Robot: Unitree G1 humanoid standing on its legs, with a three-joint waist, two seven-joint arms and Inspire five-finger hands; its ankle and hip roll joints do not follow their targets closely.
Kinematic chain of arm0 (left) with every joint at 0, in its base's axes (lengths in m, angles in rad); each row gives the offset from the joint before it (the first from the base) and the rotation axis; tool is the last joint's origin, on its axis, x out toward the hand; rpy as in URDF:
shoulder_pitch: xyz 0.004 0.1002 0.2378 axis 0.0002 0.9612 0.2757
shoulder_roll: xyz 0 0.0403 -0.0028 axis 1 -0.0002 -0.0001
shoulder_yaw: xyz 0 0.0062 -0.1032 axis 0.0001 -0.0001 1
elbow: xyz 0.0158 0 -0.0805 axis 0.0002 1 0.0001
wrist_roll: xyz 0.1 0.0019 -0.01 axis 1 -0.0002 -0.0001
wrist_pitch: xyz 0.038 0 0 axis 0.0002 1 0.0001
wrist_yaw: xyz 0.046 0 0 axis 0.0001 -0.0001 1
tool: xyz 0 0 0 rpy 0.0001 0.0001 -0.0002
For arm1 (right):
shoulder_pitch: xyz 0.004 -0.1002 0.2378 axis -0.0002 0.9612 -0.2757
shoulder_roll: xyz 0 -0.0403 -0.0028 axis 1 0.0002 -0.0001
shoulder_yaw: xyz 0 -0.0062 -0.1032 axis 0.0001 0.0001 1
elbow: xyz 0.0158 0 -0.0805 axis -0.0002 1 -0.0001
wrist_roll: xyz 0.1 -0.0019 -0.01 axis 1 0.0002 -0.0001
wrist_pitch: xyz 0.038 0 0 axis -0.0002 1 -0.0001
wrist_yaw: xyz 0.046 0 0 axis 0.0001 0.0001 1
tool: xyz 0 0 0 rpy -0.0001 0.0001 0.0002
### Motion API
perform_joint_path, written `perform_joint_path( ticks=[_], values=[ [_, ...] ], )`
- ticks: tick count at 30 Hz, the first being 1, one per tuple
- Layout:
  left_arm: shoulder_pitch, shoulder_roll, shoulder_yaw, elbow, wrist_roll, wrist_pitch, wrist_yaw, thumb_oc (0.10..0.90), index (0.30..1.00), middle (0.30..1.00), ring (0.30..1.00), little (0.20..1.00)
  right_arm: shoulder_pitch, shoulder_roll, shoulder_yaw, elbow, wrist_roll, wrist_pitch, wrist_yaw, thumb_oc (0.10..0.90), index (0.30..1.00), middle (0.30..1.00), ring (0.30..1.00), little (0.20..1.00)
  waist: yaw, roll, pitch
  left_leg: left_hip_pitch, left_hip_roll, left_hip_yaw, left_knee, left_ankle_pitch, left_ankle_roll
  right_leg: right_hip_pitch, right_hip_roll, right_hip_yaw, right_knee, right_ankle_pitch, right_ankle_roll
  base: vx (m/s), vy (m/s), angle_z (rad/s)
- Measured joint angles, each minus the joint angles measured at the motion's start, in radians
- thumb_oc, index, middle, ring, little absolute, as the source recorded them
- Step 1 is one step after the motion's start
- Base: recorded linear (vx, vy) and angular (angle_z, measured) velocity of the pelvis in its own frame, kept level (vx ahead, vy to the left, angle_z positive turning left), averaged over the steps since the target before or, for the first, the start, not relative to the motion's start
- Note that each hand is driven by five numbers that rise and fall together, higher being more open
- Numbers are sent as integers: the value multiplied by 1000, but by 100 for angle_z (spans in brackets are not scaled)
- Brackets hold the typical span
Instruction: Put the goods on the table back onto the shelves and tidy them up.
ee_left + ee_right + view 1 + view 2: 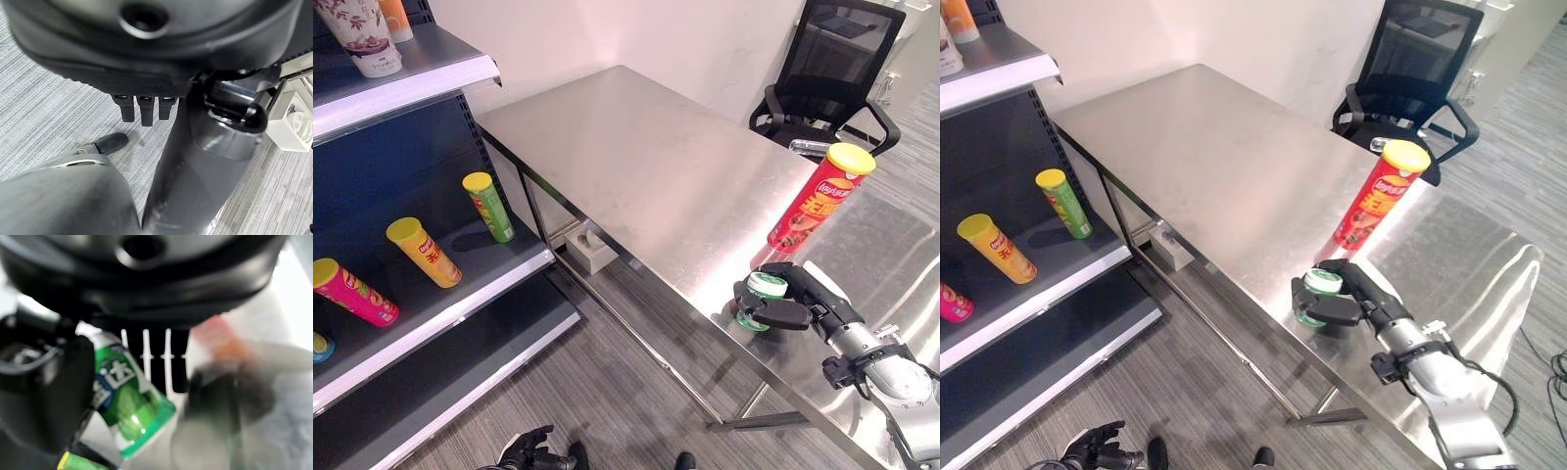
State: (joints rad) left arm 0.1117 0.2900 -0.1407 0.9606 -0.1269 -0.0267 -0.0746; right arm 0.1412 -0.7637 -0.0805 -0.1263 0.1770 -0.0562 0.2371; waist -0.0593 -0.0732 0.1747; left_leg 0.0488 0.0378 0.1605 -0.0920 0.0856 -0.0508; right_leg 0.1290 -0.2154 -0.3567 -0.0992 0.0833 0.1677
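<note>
Task status, judged from current layout: partly complete.

Nearest, low by the floor at the left: left hand (530, 449), fingers spread open, holding nothing, idle.

At the near edge of the table (636, 166), right side: right hand (790, 299) curled round the small green bottle (759, 297), thumb across the front, fingers behind. Bottle upright, white cap upward, long axis roughly vertical, base at or just above the tabletop; contact with the surface cannot be told.

Just beyond the hand: red chip can (818, 200), yellow lid up, standing on the table, long axis vertical with a lean to the right. Not yet shelved.

Left, on the middle shelf (460, 304): pink can (352, 292), orange can (423, 252) and green can (488, 207), each yellow-lidded, already placed, all leaning with lids to the far left. Straightening probably outstanding.

Farthest, beyond the table's right end: black office chair (832, 73).
</note>
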Motion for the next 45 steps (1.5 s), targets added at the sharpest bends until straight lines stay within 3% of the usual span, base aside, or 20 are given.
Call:
perform_joint_path(
  ticks=[12, 14, 15, 16, 18, 20, 23, 25, 28, 30, 31, 34, 35, 36, 38, 39, 40, 41, 42, 45],
  values=[
    [0, 0, 2, -4, -1, 0, 0, 800, 900, 900, 900, 900, -41, 0, 9, -5, -1, 1, 0, 400, 300, 300, 300, 300, 32, -1, 0, 3, 1, -6, 0, 2, 1, 10, 2, -4, 6, 0, 0, -5, -43, 1],
    [4, 0, 8, 5, -12, -3, 5, 800, 900, 900, 900, 900, -183, 1, 80, -4, -5, 35, -16, 400, 300, 300, 300, 300, 34, 0, 0, -2, 3, -12, 3, 4, 1, 22, 7, -19, 6, -1, -1, -29, -151, 5],
    [-4, -6, 25, 17, -22, 1, 10, 800, 900, 900, 900, 900, -341, -2, 181, -3, -24, 67, -69, 400, 300, 300, 300, 300, 30, 2, 0, -3, 9, -18, 12, 6, -2, 28, 14, -24, 6, 0, -2, -4, -17, 33],
    [-23, -10, 22, 13, -30, 1, 22, 800, 900, 900, 900, 900, -442, -10, 238, -12, -24, 44, -98, 400, 300, 300, 300, 300, 26, 5, -2, -5, 17, -42, 14, 9, -11, 32, 21, -40, 5, -4, -9, 5, -101, 75],
    [-32, -9, 25, -33, -46, -19, 25, 800, 900, 900, 900, 900, -548, -1, 235, -61, -21, -58, -122, 400, 300, 300, 300, 300, 120, 13, -3, -35, 28, -99, 2, 37, -24, 46, 47, -78, 6, -22, -21, 1, -135, 83],
    [-44, -10, 25, -38, -71, -20, 48, 800, 900, 900, 900, 900, -766, -1, 320, -47, -25, -77, -152, 400, 300, 300, 300, 300, 193, 12, -8, -45, 37, -162, 2, 39, -38, 71, 67, -127, 6, -49, -36, 1, -71, 95],
    [1, 15, 33, -16, -105, -9, 68, 800, 900, 900, 900, 900, -869, -8, 329, -55, -39, -126, -163, 400, 300, 300, 300, 300, 267, -2, -7, -69, 36, -206, 3, 58, -44, 85, 80, -148, 6, -73, -41, 21, -120, 76],
    [42, 15, 42, -19, -111, -10, 87, 800, 900, 900, 900, 900, -880, -17, 347, -41, -41, -126, -171, 400, 300, 300, 300, 300, 276, 2, -5, -73, 20, -256, 4, 69, -43, 111, 78, -189, 6, -75, -39, 6, -87, 72],
    [51, 19, 44, -19, -128, 2, 89, 800, 900, 900, 900, 900, -878, -25, 358, -39, -44, -124, -175, 400, 300, 300, 300, 300, 277, 1, -2, -86, 25, -270, 4, 70, -43, 102, 72, -182, 6, -75, -39, -39, -60, 23],
    [60, 14, 44, -21, -131, -4, 89, 800, 900, 900, 900, 900, -889, -10, 366, -7, -45, -125, -189, 400, 300, 300, 300, 300, 294, 12, 7, -120, 10, -286, 26, 79, -43, 105, 85, -205, 7, -76, -38, -36, -70, 37],
    [30, -5, 43, -37, -148, -22, 87, 800, 900, 900, 900, 900, -891, -56, 366, 6, -45, -114, -212, 400, 300, 300, 300, 300, 301, 36, 21, -141, 7, -335, 22, 94, -61, 105, 93, -240, 6, -94, -37, 24, -38, 87],
    [6, -4, 45, -29, -149, -13, 90, 800, 900, 900, 900, 900, -891, -72, 377, 4, -46, -109, -213, 400, 300, 300, 300, 300, 322, 53, 38, -162, 48, -286, 5, 88, -63, 98, 109, -269, 7, -98, -48, -65, 118, 54],
    [13, -5, 45, -20, -149, -11, 90, 800, 900, 900, 900, 900, -886, -79, 378, 2, -50, -115, -215, 400, 300, 300, 300, 300, 324, 58, 44, -179, 53, -213, -1, 80, -56, 106, 105, -293, 8, -94, -48, -8, 136, 39],
    [12, -8, 47, -20, -149, -11, 89, 800, 900, 900, 900, 900, -881, -94, 376, -3, -55, -116, -222, 400, 300, 300, 300, 300, 311, 54, 50, -184, 79, -92, 2, 66, -44, 112, 92, -335, 7, -93, -48, 28, 121, 64],
    [17, -16, 67, 5, -147, -10, 88, 800, 900, 900, 900, 900, -858, -104, 351, -8, -82, -110, -230, 400, 300, 300, 300, 300, 282, 51, 56, -176, 108, 45, 43, 60, -51, 136, 59, -378, 7, -88, -38, 85, 179, 82],
    [31, -16, 68, 5, -147, -10, 91, 800, 900, 900, 900, 900, -851, -103, 341, -9, -87, -110, -239, 400, 300, 300, 300, 300, 258, 57, 54, -172, 99, 44, 35, 109, -36, 153, 55, -385, 7, -89, -29, 95, 181, 69],
    [25, -3, 70, 10, -146, -10, 90, 800, 900, 900, 900, 900, -845, -82, 326, -8, -87, -106, -245, 400, 300, 300, 300, 300, 259, 32, 54, -172, 52, 44, 34, 112, -9, 158, 18, -381, 10, -82, -33, 129, 245, 56],
    [16, -3, 72, 19, -146, -8, 89, 800, 900, 900, 900, 900, -845, -72, 323, -8, -87, -105, -246, 400, 300, 300, 300, 300, 259, 25, 56, -169, 36, 36, 35, 110, 8, 165, -1, -382, 17, -76, -36, 98, 198, 47],
    [4, -4, 72, 16, -146, -9, 88, 800, 900, 900, 900, 900, -845, -67, 324, -8, -88, -104, -246, 400, 300, 300, 300, 300, 257, 24, 56, -164, 13, 22, 36, 110, 25, 175, -16, -384, 23, -55, -59, 126, 283, 45],
    [-16, 2, 67, 8, -144, -11, 87, 800, 900, 900, 900, 900, -855, -53, 326, -8, -90, -97, -246, 400, 300, 300, 300, 300, 269, 15, 55, -137, -26, 11, 35, 89, 54, 196, -54, -383, 43, -13, -72, 79, 226, 28]
  ],
)
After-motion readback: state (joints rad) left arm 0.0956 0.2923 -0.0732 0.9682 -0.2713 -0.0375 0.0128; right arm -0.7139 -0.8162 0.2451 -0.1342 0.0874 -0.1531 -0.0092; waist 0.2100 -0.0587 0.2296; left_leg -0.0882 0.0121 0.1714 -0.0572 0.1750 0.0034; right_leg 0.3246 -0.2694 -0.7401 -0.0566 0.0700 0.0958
